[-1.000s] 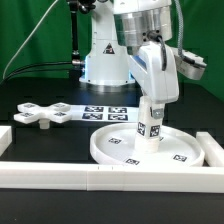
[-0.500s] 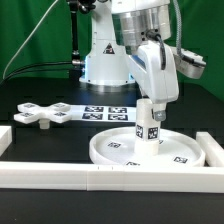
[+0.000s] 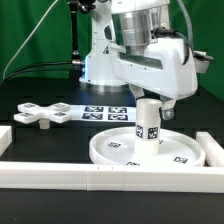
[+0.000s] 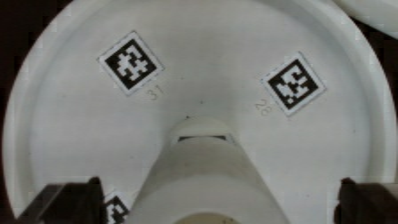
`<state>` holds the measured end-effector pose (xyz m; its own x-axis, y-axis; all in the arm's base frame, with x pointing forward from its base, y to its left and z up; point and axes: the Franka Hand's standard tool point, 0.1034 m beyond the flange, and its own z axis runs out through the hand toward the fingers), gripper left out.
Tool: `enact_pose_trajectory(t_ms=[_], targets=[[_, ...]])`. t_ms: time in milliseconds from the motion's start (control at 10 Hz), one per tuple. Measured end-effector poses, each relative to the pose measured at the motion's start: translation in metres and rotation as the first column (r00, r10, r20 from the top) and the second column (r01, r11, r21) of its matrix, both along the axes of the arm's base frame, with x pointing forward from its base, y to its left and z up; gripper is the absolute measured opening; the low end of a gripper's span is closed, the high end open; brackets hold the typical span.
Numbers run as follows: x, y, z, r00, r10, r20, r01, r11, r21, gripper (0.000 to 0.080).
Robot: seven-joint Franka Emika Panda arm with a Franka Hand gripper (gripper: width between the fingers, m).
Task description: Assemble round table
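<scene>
Exterior view: the post [image 3: 150,126] stands upright at the middle of the disc [image 3: 185,153], probably seated in its socket. The tool [image 3: 157,106] hangs at its top. The cross [image 3: 40,114] lies well apart on the counter [image 3: 45,145], unused. Wrist view: fingers [image 4: 75,203] are spread either side of the post, pinching nothing.

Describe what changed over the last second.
The gripper has turned above the post, its broad side now facing the exterior view; its jaws stand apart from the post, so it seems let go. The post stays upright on the round disc; cross piece and marker board have not moved.
</scene>
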<state>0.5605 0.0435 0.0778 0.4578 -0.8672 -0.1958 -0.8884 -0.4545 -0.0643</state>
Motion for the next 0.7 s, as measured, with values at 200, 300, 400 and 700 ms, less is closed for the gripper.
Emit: enact_pose_trajectory(t_ms=[200,300,400,700], targets=[[0.0048,-0.0008,0.0038,0.97,0.24,0.033,-0.24,0.971,-0.02,0.0648],[0.0052,-0.0001,0.004,0.942,0.331,0.046,-0.33,0.943,-0.029,0.0648],[0.0054,0.0017,0.0042,0.914,0.403,0.051,-0.401,0.915,-0.045,0.0648],[0.0049,0.0011,0.0027,0.815,0.574,0.085,-0.57,0.819,-0.067,0.0648]])
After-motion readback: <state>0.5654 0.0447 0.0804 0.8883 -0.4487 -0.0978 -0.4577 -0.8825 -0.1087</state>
